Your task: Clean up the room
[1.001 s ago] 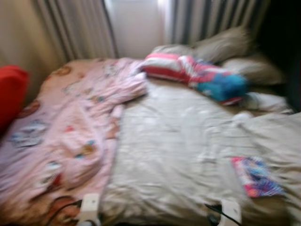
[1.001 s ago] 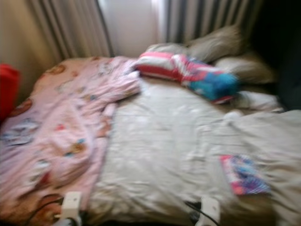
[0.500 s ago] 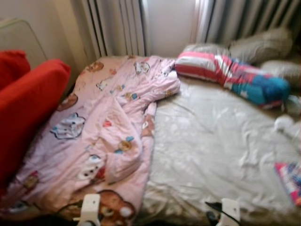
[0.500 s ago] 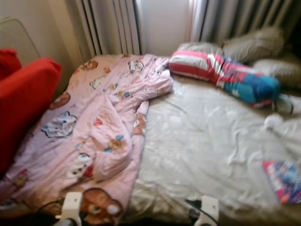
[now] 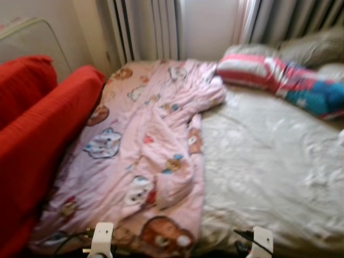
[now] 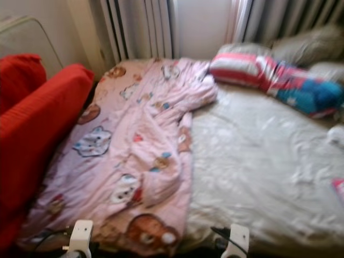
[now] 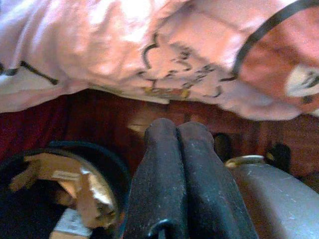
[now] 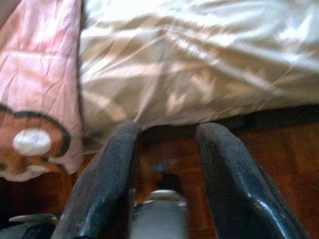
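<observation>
The pink quilt (image 5: pixel 145 161), printed with cartoon bears and cats, lies rumpled along the robot's left half of the bed, its near edge hanging over the bed's foot just above the floor. The left gripper (image 7: pixel 178 130) hangs low below that hem, its two black fingers pressed together and holding nothing, with a dark round bin (image 7: pixel 75 189) of crumpled paper beside it on the wooden floor (image 8: pixel 279 144). The right gripper (image 8: pixel 167 132) hangs at the foot of the bed too, fingers spread apart and empty, pointing at the near edge of the beige sheet, to the right of the quilt's bear-patterned corner. A red sofa (image 5: pixel 37 140) stands against the bed on the quilt's side. Farther back, a striped pillow (image 5: pixel 279 78) rests near the head of the bed, before grey pillows (image 5: pixel 314 48) and the curtains (image 5: pixel 145 27).
</observation>
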You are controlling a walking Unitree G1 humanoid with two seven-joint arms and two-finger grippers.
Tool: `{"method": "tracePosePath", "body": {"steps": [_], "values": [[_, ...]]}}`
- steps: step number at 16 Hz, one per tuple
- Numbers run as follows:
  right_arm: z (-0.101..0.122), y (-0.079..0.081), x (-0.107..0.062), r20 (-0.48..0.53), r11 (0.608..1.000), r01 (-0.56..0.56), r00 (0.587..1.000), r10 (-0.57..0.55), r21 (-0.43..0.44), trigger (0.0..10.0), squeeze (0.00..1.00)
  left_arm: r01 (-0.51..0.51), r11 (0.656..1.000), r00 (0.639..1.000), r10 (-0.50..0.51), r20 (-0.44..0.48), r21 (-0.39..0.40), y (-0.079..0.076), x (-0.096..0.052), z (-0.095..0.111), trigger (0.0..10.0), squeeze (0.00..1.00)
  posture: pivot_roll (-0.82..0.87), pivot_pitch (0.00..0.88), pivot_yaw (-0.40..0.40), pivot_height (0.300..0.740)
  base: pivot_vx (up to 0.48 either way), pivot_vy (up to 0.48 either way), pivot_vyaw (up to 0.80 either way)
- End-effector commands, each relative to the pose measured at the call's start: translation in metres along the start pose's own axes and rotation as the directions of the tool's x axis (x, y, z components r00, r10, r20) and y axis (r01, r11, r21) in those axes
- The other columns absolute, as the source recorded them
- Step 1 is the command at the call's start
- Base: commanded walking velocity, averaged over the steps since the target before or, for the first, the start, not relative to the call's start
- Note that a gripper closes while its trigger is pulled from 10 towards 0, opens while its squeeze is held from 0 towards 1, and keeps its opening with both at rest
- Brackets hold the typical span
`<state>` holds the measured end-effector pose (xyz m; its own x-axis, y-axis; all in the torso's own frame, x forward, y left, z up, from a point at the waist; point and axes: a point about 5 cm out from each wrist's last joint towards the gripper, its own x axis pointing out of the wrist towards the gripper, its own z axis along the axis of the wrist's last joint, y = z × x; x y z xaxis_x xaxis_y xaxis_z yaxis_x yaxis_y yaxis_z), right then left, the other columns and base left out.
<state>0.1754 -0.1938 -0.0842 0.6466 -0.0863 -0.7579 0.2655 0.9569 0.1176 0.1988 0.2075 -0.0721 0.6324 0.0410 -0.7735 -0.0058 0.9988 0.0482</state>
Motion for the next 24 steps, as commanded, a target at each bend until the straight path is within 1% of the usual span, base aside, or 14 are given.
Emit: {"method": "tracePosePath", "body": {"steps": [1,5,9,11,15,18,22,24], "values": [[-0.002,-0.004,-0.001,-0.006,1.0,0.015,1.0,-0.015,0.003,10.0,0.0,0.011,1.0,1.0,-0.01,-0.019,0.019,-0.003,-0.001,-0.005,10.0,0.0,0.0,0.045,0.035,0.74,0.0,0.0,0.0],[-0.003,-0.005,-0.001,-0.006,1.0,0.014,1.0,-0.014,0.002,10.0,0.0,0.014,1.0,1.0,-0.013,-0.028,0.021,-0.005,-0.001,-0.007,10.0,0.0,0.01,0.044,0.033,0.74,0.0,0.062,0.0],[-0.001,-0.004,-0.001,-0.001,1.0,0.01,1.0,-0.01,0.001,10.0,0.0,0.014,1.0,0.999,-0.013,-0.03,0.024,-0.006,-0.001,-0.008,10.0,0.0,0.01,0.046,0.032,0.74,0.0,0.437,0.0],[-0.001,-0.003,-0.001,0.003,1.0,0.007,1.0,-0.007,0.002,10.0,0.0,0.018,0.999,0.999,-0.017,-0.03,0.036,-0.007,-0.001,-0.008,10.0,0.0,0.01,0.046,0.034,0.74,0.0,0.0,0.0],[0.001,-0.002,0.0,0.012,1.0,0.003,1.0,-0.004,0.005,10.0,0.0,0.019,1.0,0.999,-0.018,-0.029,0.022,-0.006,-0.001,-0.009,10.0,0.0,0.01,0.049,0.038,0.74,0.0,0.0,0.0],[0.006,0.0,0.001,0.035,1.0,0.003,0.999,-0.004,0.016,10.0,0.0,0.014,1.0,0.999,-0.013,-0.049,0.023,-0.004,-0.002,-0.013,10.0,0.0,0.01,0.052,0.04,0.74,0.0,0.0,0.0],[0.01,0.001,0.002,0.047,1.0,0.0,0.999,-0.001,0.018,10.0,0.0,0.009,0.999,0.999,-0.007,-0.043,0.046,0.0,-0.003,-0.013,10.0,0.0,0.02,0.053,0.039,0.74,0.0,0.0,0.0],[0.01,0.002,0.002,0.047,1.0,-0.002,0.999,0.001,0.016,10.0,0.0,0.01,0.999,0.999,-0.008,-0.035,0.051,0.0,-0.002,-0.011,10.0,0.0,0.02,0.056,0.037,0.74,0.249,-0.306,0.0]]}}
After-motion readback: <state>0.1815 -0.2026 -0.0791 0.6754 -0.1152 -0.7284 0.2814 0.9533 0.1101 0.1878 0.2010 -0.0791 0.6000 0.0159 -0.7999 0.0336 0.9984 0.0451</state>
